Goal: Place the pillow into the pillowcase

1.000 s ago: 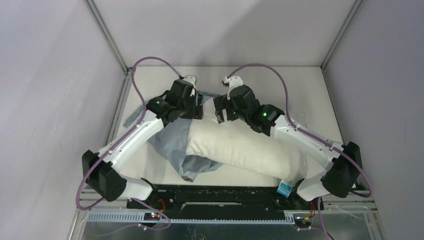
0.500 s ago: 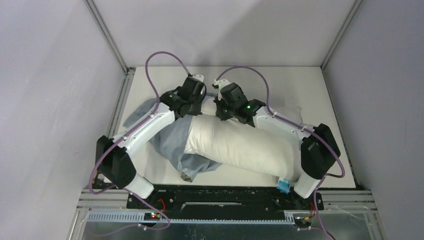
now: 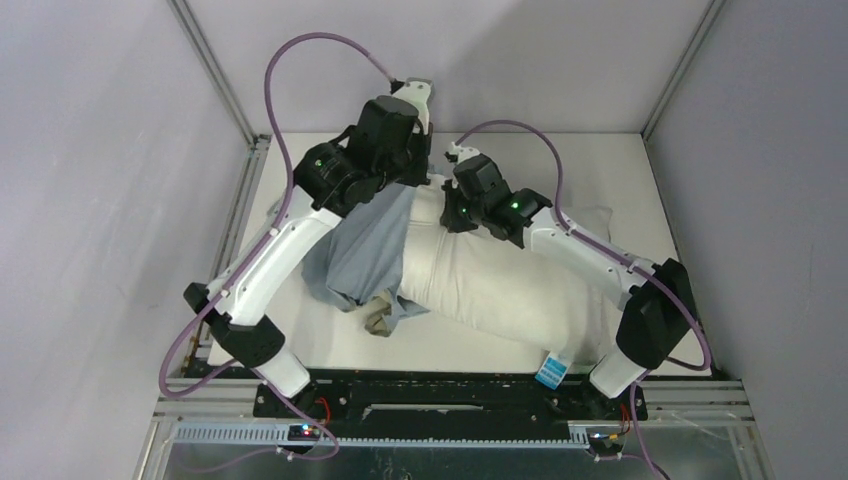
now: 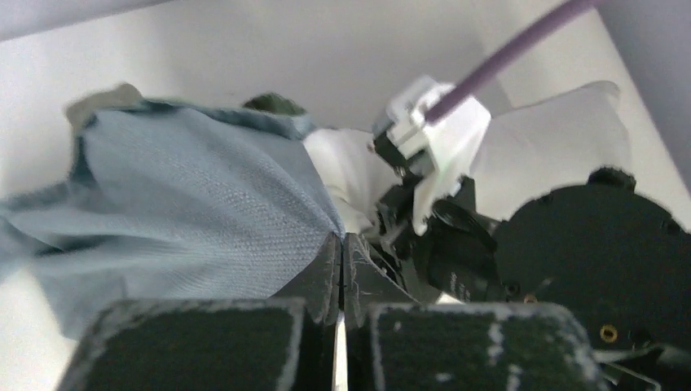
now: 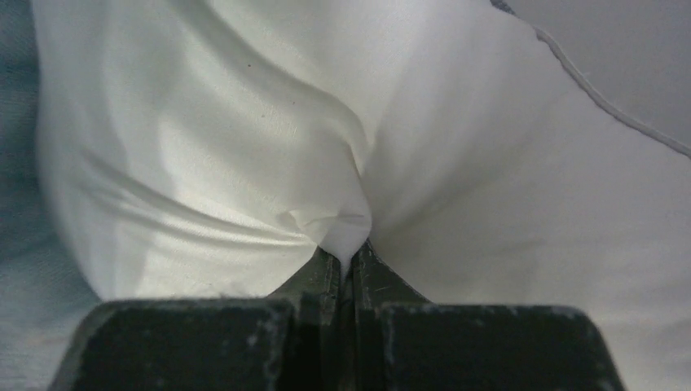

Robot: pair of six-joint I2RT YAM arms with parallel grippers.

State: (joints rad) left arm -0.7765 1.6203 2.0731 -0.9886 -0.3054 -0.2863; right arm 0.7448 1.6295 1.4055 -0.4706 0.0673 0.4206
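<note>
The off-white pillow [image 3: 500,285] lies slantwise on the table, its blue-printed tag [image 3: 547,373] at the near right end. My right gripper [image 3: 447,215] is shut on a pinched fold of the pillow [image 5: 244,138] near its far left end, the fold caught at the tips [image 5: 352,254]. The blue-grey pillowcase [image 3: 365,245] hangs from my raised left gripper [image 3: 408,185] and drapes over the pillow's left end. In the left wrist view the left gripper [image 4: 341,241] is shut on the edge of the pillowcase [image 4: 187,212], right beside the right wrist [image 4: 456,244].
The white table [image 3: 620,170] is boxed in by grey walls and metal corner posts [image 3: 215,75]. Purple cables [image 3: 300,60] loop above both wrists. The two wrists are close together at the far middle. A crumpled pillowcase corner [image 3: 380,320] lies near the front left.
Both grippers went from open to shut, the right on the pillow, the left on the pillowcase. The left arm has risen, lifting the pillowcase edge over the pillow's left end.
</note>
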